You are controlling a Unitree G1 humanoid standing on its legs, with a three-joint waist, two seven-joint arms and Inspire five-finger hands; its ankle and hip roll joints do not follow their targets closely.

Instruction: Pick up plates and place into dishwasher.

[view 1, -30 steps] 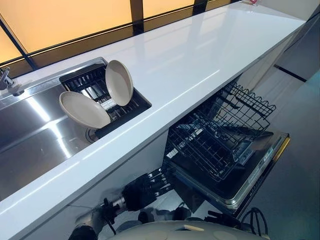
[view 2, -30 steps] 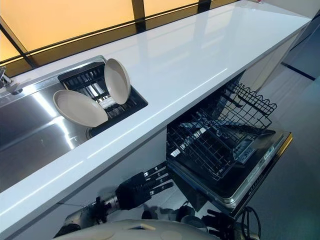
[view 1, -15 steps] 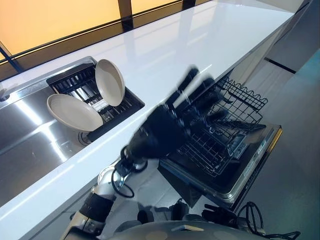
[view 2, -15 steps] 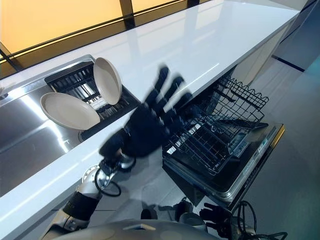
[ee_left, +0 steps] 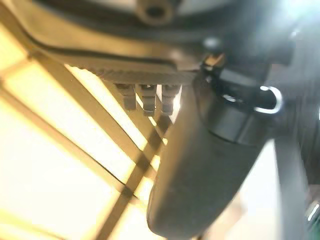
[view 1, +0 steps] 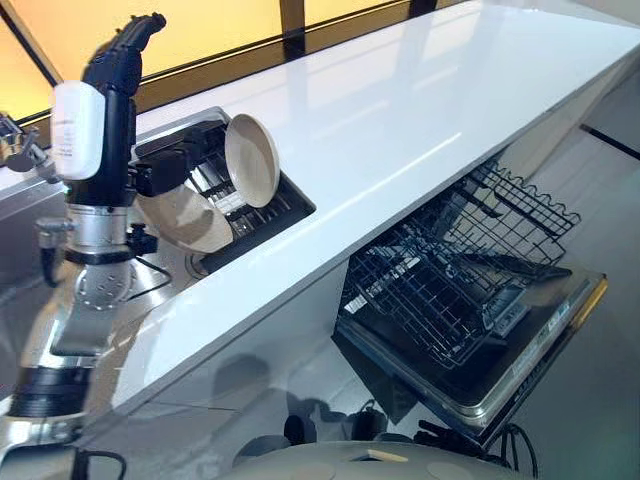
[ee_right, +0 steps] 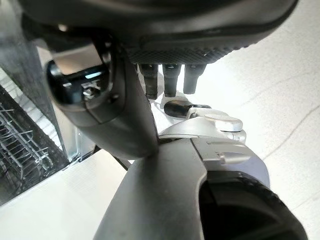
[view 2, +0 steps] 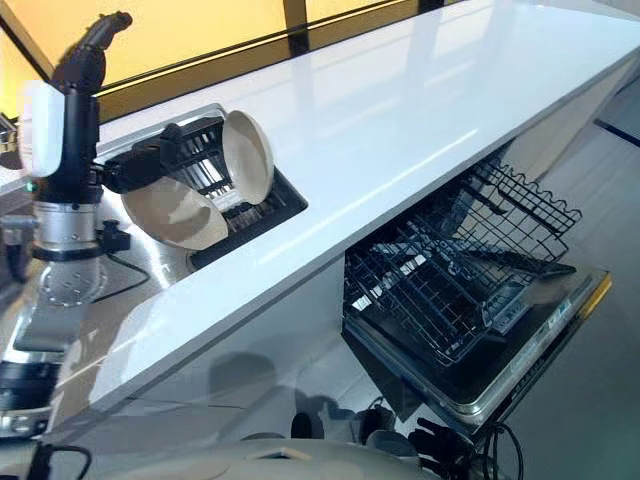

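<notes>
our left hand is raised at 10 o'clock, fingers straight, empty; plates stand propped in rack for draining.

A long glossy white countertop ran beneath amber-lit windows framed in dark bars, with a stainless steel sink set into its left end and a pale grey floor stretching below.

The left robot hand has been raised from below the tabletop edge to above the sink, the two plates just beside it.
</notes>
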